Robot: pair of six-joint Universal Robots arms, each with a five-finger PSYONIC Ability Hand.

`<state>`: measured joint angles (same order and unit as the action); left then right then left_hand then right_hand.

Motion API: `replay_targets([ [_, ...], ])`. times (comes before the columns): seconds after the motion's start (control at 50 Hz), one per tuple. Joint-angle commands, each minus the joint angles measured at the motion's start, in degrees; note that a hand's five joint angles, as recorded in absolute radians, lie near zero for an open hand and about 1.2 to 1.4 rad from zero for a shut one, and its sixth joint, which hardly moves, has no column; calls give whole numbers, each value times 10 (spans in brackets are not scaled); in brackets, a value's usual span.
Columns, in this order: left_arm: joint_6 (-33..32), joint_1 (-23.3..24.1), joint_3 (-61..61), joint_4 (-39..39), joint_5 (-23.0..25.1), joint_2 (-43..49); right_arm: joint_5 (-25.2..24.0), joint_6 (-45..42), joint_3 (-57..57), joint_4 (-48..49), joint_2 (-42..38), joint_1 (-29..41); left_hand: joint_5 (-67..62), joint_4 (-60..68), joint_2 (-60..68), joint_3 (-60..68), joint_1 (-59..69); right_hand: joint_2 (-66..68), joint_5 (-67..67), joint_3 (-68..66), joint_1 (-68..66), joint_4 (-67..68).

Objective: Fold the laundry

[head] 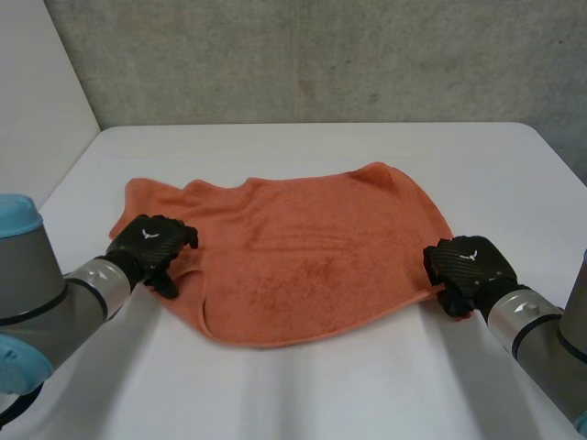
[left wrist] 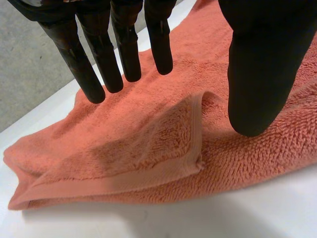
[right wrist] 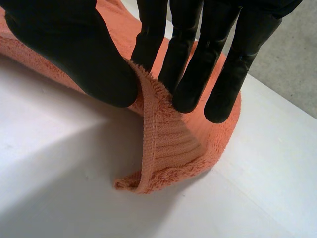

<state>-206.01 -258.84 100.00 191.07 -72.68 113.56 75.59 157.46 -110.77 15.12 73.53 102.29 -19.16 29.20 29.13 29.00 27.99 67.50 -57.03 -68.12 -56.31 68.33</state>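
White table (head: 367,390), grey concrete wall (head: 321,55) behind; orange towel (head: 303,266) lies rumpled.

Bright, even, diffuse light

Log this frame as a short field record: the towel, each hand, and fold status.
towel: orange, rumpled, lying on the white table
left hand: open, fingers straight over a turned-over flap at the towel's left edge
right hand: pinching the towel's right edge between thumb and fingers, hem raised
fold: not yet made
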Motion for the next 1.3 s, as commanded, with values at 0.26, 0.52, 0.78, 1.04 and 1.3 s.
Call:
replay_targets([
  [0.26, -8, 20, -88, 20, -84, 83, -1, -1, -2, 0, -1, 0, -88, 88, 88, 90, 100, 125, -130, -119, -237, 117],
  [0.52, -10, 20, -90, 18, -100, 89, 2, -1, -1, 0, -1, -2, -508, 508, 509, 510, 520, 125, -130, -119, -237, 117],
  [0.78, -51, 5, -16, 8, -142, -81, 9, -46, 70, -111, 110, -13, -508, 508, 509, 510, 520, 125, -130, -119, -237, 117],
  [1.04, -41, -47, -61, -122, -93, -416, 11, -103, 428, -419, 240, -39, -508, 508, 509, 510, 520, 125, -130, -119, -237, 117],
  [1.3, -31, -119, -48, -170, -65, -308, 10, -180, 415, -511, 109, -59, -508, 508, 509, 510, 520, 125, -130, -119, -237, 117],
])
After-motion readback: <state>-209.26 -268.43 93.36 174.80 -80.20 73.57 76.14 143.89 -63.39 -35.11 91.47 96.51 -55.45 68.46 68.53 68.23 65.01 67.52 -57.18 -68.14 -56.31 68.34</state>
